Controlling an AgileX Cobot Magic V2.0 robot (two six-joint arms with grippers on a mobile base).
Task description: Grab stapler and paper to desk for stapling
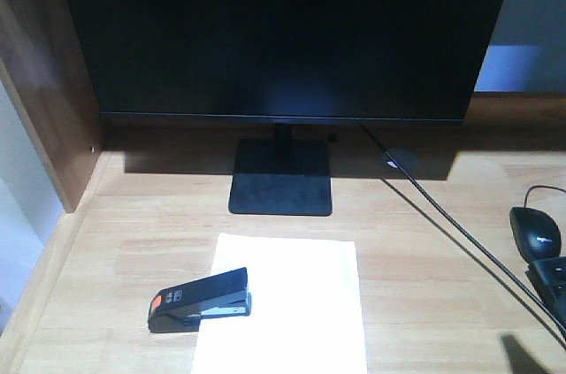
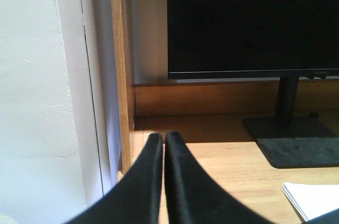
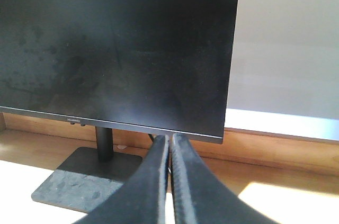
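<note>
Both grippers, the left gripper [image 2: 163, 144] and the right gripper [image 3: 170, 144], are pinched closed and hold nothing. Low in the front view, the small hard stapler [image 1: 200, 300] sits on the left edge of the thin, floppy paper [image 1: 285, 303] on the desk [image 1: 424, 286]; its long sides look best to pinch. A monitor [image 1: 283, 29] stands behind, and a mouse [image 1: 536, 231] and cable [image 1: 460, 232] lie at the right.

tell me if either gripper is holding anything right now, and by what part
Nothing is held. The left gripper and right gripper are both shut on nothing; the stapler lies on the paper on the desk.
</note>
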